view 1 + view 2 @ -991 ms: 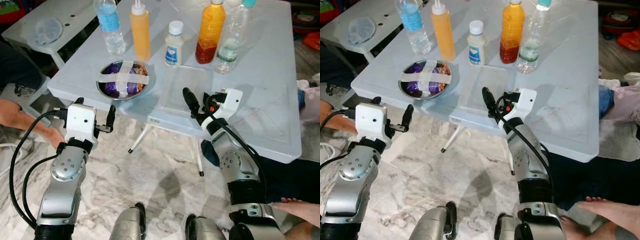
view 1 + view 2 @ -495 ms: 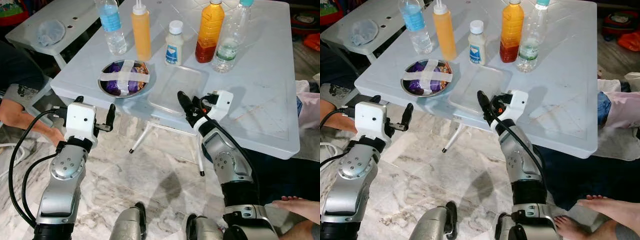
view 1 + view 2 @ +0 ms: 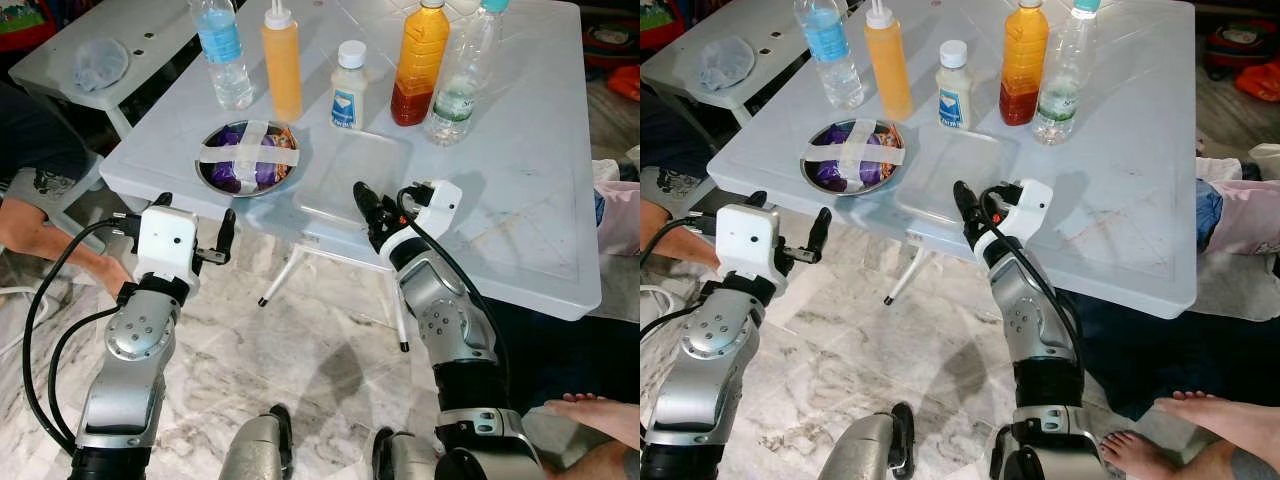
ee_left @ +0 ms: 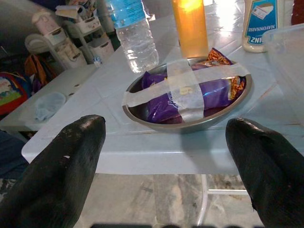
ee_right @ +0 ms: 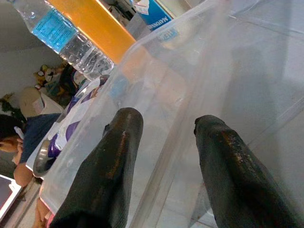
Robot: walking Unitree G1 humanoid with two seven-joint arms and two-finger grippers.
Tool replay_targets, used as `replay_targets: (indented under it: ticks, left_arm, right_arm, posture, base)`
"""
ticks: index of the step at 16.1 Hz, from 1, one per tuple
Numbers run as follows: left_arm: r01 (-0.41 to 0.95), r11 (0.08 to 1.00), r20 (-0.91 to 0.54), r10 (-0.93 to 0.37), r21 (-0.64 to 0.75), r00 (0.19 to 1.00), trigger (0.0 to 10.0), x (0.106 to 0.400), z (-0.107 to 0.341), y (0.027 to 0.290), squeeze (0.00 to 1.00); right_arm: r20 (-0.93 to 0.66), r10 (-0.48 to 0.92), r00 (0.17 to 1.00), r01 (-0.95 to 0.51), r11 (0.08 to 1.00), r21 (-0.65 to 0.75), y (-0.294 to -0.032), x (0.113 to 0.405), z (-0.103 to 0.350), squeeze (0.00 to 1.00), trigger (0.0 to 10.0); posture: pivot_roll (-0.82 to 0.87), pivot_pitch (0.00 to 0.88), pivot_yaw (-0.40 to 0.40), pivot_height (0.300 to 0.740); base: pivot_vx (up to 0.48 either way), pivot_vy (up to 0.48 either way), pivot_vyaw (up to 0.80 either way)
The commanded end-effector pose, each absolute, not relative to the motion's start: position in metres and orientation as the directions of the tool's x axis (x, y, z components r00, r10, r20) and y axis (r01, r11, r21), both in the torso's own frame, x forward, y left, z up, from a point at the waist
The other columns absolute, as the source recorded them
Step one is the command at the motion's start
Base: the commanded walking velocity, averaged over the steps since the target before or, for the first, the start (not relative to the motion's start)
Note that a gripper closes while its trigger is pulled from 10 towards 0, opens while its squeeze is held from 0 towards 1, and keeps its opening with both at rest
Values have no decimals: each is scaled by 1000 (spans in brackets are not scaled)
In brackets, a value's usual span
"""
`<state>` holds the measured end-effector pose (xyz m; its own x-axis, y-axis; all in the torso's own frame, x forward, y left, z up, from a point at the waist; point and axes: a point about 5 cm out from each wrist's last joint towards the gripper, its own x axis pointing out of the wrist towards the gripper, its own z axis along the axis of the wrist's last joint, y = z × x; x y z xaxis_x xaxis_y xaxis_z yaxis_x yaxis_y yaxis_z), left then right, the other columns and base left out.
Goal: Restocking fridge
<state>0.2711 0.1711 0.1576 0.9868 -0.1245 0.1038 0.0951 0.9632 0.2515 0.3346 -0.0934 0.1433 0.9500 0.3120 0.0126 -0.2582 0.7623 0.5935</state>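
The right pincer reaches over the near edge of the white surface, its two black fingers spread with a clear gap between them and lying at the near wall of a clear plastic container; whether they touch the plastic I cannot tell. That container sits on the surface near its front edge, just beside a metal bowl that holds a purple snack packet strapped down by crossed strips of pale tape. The left pincer hangs off the surface, in front of its near edge and over the marble floor, its fingers spread wide and holding nothing, aimed at the bowl. Behind the bowl and container stands a row of items: a water bottle with a blue label, an orange squeeze bottle, a small white mayonnaise bottle, a bottle of orange and red liquid, and a clear bottle with a teal cap. A second, lower white table stands to the robot's left, with a crumpled pale item on it. A person's leg shows at the left edge, and a person's foot rests on the floor at the lower right.
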Motion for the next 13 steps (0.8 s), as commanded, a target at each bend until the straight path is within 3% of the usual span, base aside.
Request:
replay_targets:
  ticks: [1, 13]
  left_arm:
    - [83, 960, 117, -118, 266, 986, 10000, 269, 161, 173, 0]
    - [72, 967, 121, -104, 245, 987, 10000, 274, 161, 169, 0]
  right_arm:
    - [-40, 306, 951, -218, 760, 612, -93, 333, 135, 0, 118]
    - [-67, 127, 990, -59, 784, 618, -116, 336, 139, 0, 0]
  posture:
    - [144, 191, 91, 740]
    - [101, 180, 93, 740]
  base:
    - [0, 0, 0]
    - [0, 0, 0]
